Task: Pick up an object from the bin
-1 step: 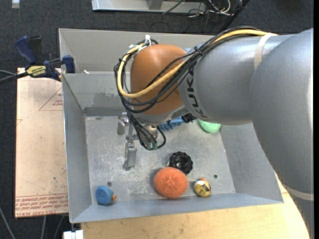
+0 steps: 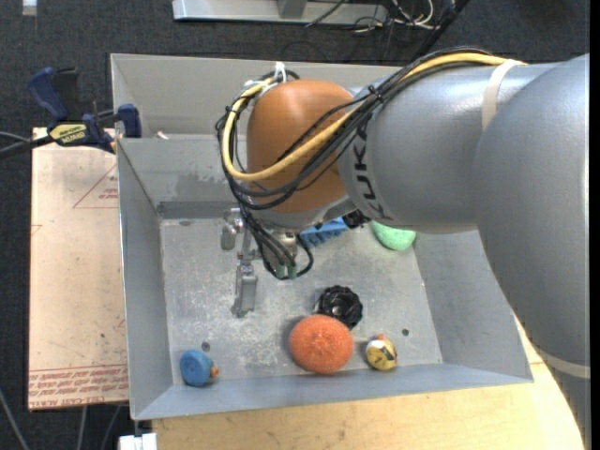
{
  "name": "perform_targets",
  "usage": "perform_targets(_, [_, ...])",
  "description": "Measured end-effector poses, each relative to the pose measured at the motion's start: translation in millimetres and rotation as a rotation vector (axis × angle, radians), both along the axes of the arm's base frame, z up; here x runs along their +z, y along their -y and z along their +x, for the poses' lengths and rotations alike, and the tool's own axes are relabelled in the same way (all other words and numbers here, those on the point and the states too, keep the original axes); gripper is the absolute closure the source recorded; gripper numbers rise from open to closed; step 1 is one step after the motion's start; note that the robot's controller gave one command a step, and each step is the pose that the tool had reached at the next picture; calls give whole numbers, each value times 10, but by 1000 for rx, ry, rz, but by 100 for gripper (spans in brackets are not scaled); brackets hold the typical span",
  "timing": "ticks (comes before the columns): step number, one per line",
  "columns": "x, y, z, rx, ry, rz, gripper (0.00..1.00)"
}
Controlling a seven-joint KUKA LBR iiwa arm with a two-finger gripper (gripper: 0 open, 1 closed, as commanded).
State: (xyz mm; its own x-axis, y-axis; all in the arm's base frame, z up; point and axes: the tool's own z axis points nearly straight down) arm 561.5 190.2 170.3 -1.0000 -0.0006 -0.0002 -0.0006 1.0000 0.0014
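**Grey arm [image 2: 487, 157] up close, pincer [image 2: 246, 295] over bare bin [image 2: 141, 251] floor**

It hangs left of centre, apart from every loose thing; spread or pressed together, I cannot tell. Nearest good candidate: orange fuzzy ball [image 2: 321, 343] by the front wall, probably light, soft, unslippery; grip across its middle. Black tangled thing [image 2: 339, 305] and small yellow thing [image 2: 380, 353] crowd its right; its left is free

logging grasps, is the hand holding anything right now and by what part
Nothing shows in the hand; it hangs over bare floor of the bin, apart from the orange ball.
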Motion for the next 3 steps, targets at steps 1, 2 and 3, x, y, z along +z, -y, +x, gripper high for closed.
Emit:
perform_targets(1, [-181,352,-32,3,-1,2,0])
perform_targets(2, [-246,493,-57,-7,-2,1,0])
perform_targets(3, [-221,641,-1,-92,-7,0,0])
